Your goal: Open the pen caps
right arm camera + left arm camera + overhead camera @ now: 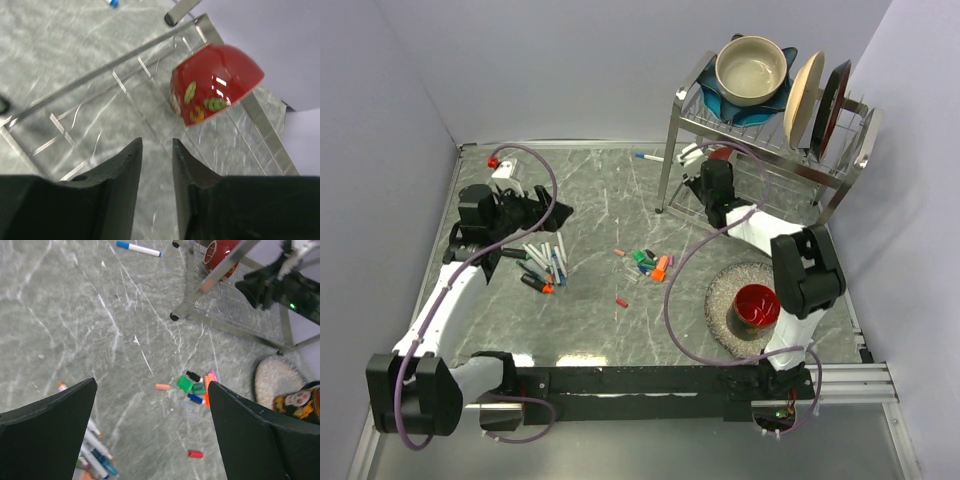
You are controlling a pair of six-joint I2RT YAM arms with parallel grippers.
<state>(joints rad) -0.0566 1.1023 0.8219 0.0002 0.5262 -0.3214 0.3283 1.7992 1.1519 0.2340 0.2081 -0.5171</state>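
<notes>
left tool (151, 385) spread wide | right tool (156, 142) narrowly parted | pen caps (185, 384) — short green, orange, black, blue tubes, clustered

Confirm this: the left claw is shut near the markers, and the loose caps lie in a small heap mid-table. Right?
Not quite. The left claw is wide open and empty, as the left wrist view shows. It is near the markers, and the loose caps do lie in a small heap mid-table.
</notes>
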